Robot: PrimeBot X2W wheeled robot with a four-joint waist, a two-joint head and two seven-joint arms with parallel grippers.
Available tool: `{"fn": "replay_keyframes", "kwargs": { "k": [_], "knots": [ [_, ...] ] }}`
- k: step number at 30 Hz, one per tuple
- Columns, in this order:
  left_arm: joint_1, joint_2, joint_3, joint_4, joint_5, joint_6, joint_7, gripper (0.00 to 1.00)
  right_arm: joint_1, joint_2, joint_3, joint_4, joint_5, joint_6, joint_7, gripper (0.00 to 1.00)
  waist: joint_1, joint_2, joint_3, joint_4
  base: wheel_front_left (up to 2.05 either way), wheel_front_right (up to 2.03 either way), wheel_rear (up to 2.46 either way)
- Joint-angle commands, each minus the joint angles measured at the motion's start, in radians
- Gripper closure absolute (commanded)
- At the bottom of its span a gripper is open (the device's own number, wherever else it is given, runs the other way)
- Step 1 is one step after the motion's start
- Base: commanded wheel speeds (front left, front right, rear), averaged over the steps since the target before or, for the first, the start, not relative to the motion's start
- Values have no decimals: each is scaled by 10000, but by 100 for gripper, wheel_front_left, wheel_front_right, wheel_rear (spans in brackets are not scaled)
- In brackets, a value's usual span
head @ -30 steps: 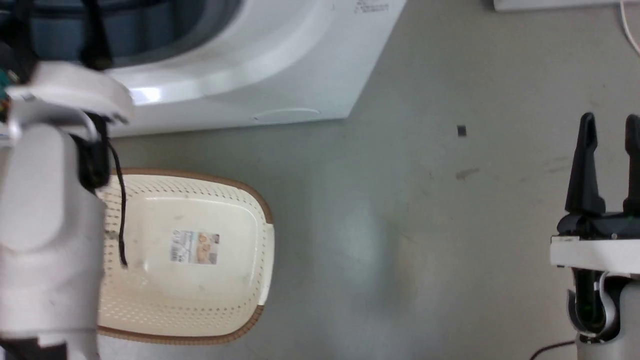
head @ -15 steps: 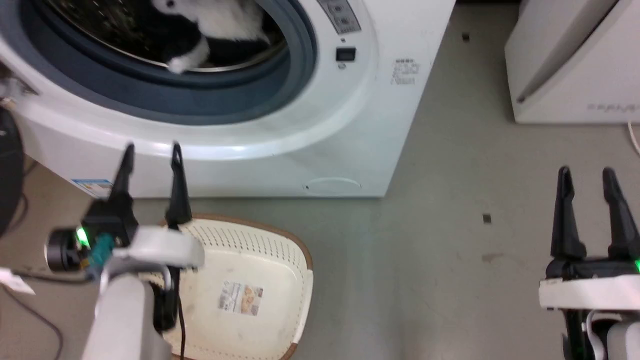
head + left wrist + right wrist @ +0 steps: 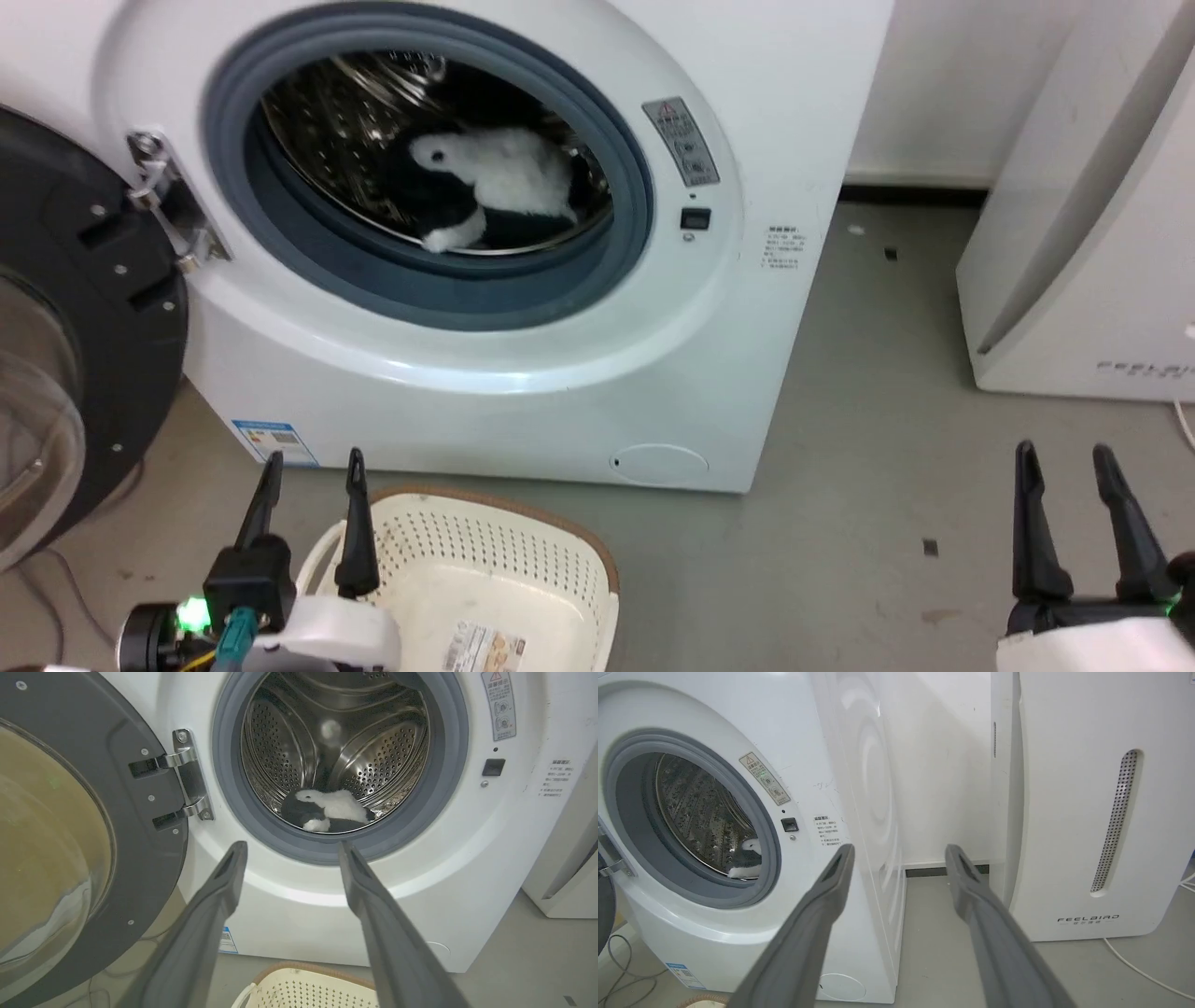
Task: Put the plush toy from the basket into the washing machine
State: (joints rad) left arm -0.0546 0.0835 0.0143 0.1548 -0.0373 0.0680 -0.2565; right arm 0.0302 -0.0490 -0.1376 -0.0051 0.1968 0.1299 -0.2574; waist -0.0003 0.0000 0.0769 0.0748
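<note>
Head view: your plush toy [image 3: 495, 182] lies in the drum of the washing machine [image 3: 523, 373], with the door [image 3: 84, 355] swung out left. The basket [image 3: 523, 569] sits on the floor [image 3: 840, 523] just in front. The left gripper [image 3: 314, 457] is at its left rim, fingers apart, holding nothing. The right gripper [image 3: 1065, 450] is well right, also spread and empty, near a white appliance [image 3: 1083, 233].
Left wrist view: adds the door hinge [image 3: 187, 774].
Right wrist view: adds the FEELBIRD lettering and a white cable [image 3: 1143, 970].
</note>
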Motion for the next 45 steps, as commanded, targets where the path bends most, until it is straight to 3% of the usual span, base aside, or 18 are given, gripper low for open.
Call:
{"fn": "replay_keyframes", "kwargs": {
  "k": [1, 7, 8, 45],
  "knots": [
    [250, -22, 33, -87, 29, 34, -53, 0, 247, -12, 9, 59, -74, 8, -44, 0, 3, 0, -402, 139, 0, 0, 0],
    [698, -76, 177, -303, -27, 5, -53, 0, 415, -12, 81, 99, -29, 8, -44, 0, 3, 0, -587, 72, 0, 0, 0],
    [745, -89, 205, -316, -35, 14, -53, 100, 415, -12, 96, 100, -23, 8, -44, 100, 3, 0, -601, 60, 0, 0, 0],
    [604, -142, 94, -584, 80, -179, 675, 100, 164, -2, 429, 64, -509, 2, 673, 100, 3, 0, -648, -147, 0, 0, 0]
  ]
}}
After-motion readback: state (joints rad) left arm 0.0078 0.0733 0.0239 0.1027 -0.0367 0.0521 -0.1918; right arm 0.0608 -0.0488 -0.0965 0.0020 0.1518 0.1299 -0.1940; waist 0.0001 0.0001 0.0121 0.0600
